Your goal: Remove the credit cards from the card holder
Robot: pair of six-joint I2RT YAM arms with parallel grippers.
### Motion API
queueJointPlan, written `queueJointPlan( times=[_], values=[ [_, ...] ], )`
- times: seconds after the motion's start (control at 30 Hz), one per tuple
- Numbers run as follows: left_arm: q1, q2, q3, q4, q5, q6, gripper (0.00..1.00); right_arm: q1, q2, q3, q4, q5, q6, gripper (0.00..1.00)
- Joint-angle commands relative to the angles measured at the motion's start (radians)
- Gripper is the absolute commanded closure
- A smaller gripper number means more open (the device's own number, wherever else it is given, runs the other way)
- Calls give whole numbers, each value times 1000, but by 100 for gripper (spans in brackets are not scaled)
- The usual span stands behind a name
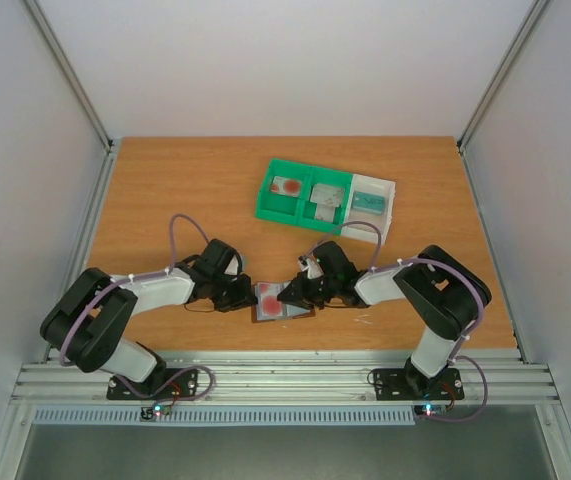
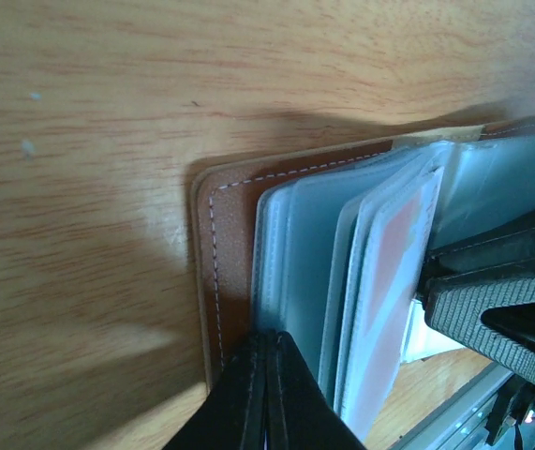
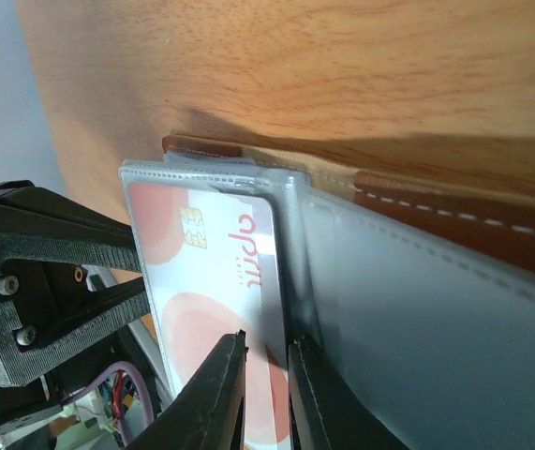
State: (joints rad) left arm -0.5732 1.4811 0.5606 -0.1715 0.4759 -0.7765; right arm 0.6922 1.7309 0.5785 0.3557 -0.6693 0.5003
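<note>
Top external view: left gripper [image 1: 243, 297] and right gripper [image 1: 293, 293] meet from either side over the card holder [image 1: 283, 305], which lies open on the wood-grain table [image 1: 165, 190].
Left arm [image 1: 115, 310]: left of the card holder; black-and-white links, elbow folded, forearm stretched low and nearly level toward it.
Left gripper state: smooth black fingers [image 2: 244, 403] pressed flat together, tips at the card holder's edge where the cover meets the first sleeve; whether a thin layer is caught between them cannot be told.
Card holder cover: brown and leather-like, with a rounded corner and pale stitching along the rim; it lies flat.
Sleeves [image 2: 314, 253]: clear, glossy plastic leaves inside the card holder, fanned upward like pages.
Credit card [image 3: 211, 272]: stiff white rectangle with orange-red discs and a gold chip, inside a raised sleeve of the card holder.
Right gripper state: black tapered fingers parted around the edge of the sleeved credit card, one on each face.
Right arm [image 1: 435, 300]: right of the card holder; elbow folded, forearm reaching low toward it.
Tray [image 1: 265, 207]: beyond the card holder and to its right; rectangular plastic, two green compartments and one white, a card lying in each.
</note>
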Motion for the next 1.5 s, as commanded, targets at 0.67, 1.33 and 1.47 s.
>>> queueJointPlan(
  times=[0.67, 1.33, 1.47],
  values=[
    [-9, -157, 47, -129, -47, -11, 85, 12, -33, -14, -14, 42, -11, 84],
    [-11, -13, 34, 8, 30, 7, 96, 11, -35, -19, -17, 34, -14, 84],
    [-11, 15, 31, 9, 16, 18, 96, 11, -31, -19, -14, 31, -15, 84]
  ],
)
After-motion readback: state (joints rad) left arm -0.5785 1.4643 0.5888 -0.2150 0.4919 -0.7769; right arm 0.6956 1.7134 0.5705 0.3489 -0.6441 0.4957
